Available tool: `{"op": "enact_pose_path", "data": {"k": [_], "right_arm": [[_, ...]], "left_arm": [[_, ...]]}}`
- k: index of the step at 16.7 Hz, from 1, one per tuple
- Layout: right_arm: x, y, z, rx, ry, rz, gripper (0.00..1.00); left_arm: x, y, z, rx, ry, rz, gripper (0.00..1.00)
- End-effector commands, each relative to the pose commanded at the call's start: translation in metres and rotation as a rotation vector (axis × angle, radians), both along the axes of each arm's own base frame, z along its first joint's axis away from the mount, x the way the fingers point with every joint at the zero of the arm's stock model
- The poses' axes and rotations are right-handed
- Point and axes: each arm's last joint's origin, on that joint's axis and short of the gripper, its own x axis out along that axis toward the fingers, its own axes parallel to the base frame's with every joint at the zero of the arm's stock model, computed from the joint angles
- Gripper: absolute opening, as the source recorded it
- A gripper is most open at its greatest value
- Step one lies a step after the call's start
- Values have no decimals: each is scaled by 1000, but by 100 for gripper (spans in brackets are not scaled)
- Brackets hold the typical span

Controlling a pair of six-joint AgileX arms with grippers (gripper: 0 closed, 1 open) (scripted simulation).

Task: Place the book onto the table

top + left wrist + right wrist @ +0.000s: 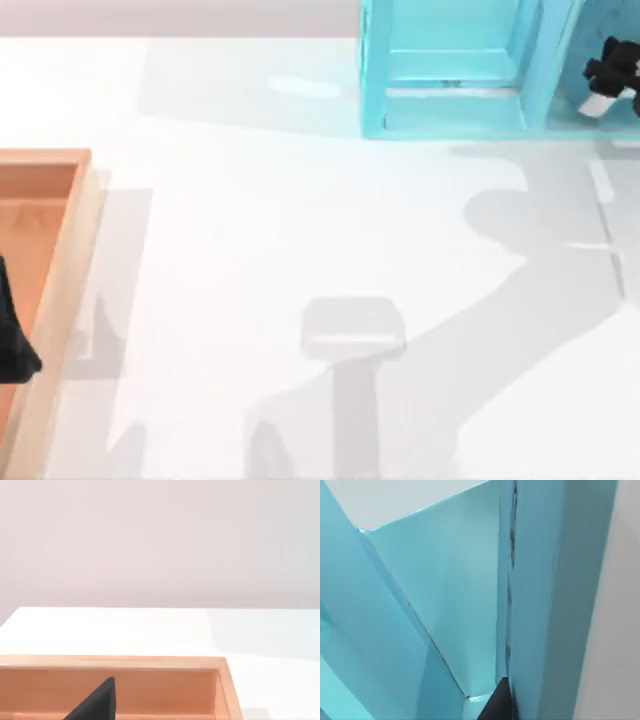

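My right gripper (pixel 608 78) is at the top right of the top view, reaching into the right compartment of the turquoise shelf unit (pixel 450 70). In the right wrist view a darker teal-blue slab (pixel 555 605), which is a side panel of the shelf, stands upright against the lighter shelf wall (pixel 445 605). One dark fingertip (pixel 496 706) lies right beside this slab. The white table (pixel 300 230) spreads in front of the shelf. My left gripper (pixel 14 345) is parked at the far left over the wooden tray (pixel 70 250).
The orange-brown tray (pixel 150 662) lies along the table's left edge, and a dark fingertip (pixel 97 704) of the left gripper hangs over it. The shelf unit stands along the back right. Arm shadows fall across the middle and right of the table.
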Motion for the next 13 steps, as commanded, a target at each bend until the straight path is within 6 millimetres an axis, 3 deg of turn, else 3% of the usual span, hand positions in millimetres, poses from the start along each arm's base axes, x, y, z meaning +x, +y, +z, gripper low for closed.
{"op": "enact_pose_path", "data": {"k": [8, 10, 13], "right_arm": [[-2, 3, -5, 7, 16, 6, 0], [-5, 2, 3, 8, 22, 2, 0], [-19, -1, 34, 9, 37, -3, 0]], "left_arm": [[0, 0, 0, 0, 0, 0, 100], [0, 0, 0, 0, 0, 0, 100], [0, 0, 0, 0, 0, 0, 100]]}}
